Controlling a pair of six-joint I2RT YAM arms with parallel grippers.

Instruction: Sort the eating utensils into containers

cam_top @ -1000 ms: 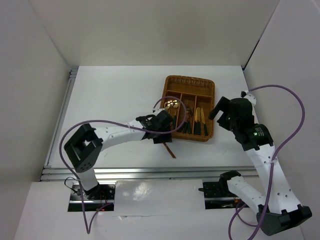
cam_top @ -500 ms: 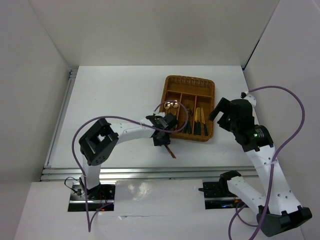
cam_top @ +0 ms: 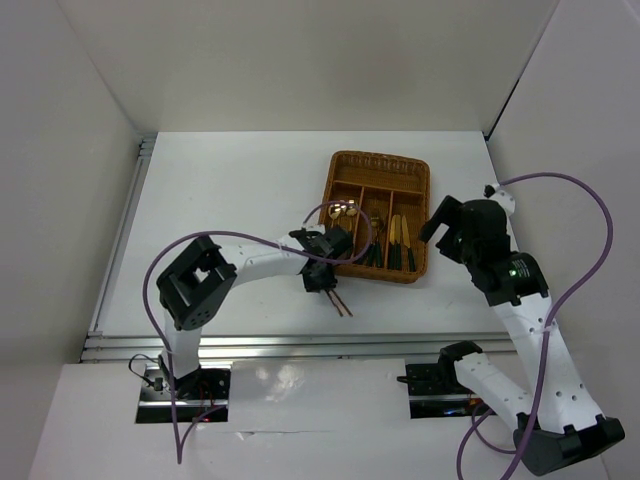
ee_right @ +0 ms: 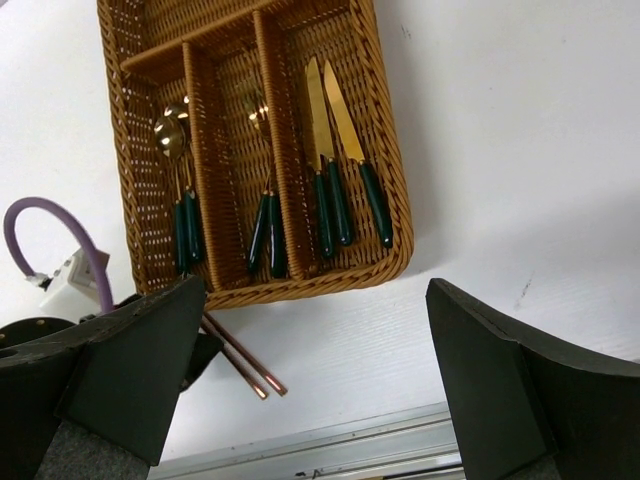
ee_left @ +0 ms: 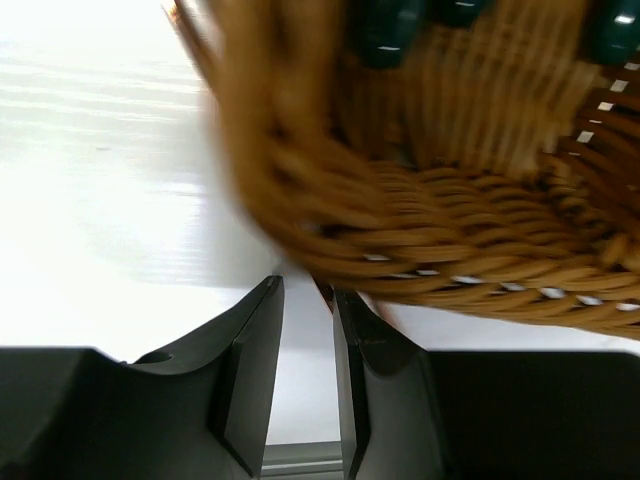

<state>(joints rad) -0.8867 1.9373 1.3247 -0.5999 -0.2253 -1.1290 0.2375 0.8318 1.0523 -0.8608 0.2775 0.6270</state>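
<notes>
1. My left gripper sits low on the table, at the near left corner of the tray and just outside its woven wall.
2. My left fingers stand a narrow slit apart, with bare white table showing between them. A reddish-brown end of the chopsticks shows right at the tips. I cannot tell whether I am pinching that end or only straddling it.
3. From above, the chopsticks lie side by side on the table. They slant from my left fingertips toward the near edge. They are outside the tray, close to its near wall.
4. My right gripper hangs above the table beside the tray's right side. Its jaws are spread wide with nothing between them.
5. From my right wrist the tray shows three long compartments running away from me and one cross compartment at the far end.
6. The left long compartment holds two spoons with their gold bowls at the far end and their dark handles toward me.
7. The middle one holds two gold-headed utensils; I cannot read the shape of their heads.
8. The right one holds three knives lying side by side, blades pointing away.
9. From my left wrist the tray is a blurred brown wall close ahead. The ends of dark green handles show above its rim.
10. A purple cable loops beside the tray's left wall.
</notes>
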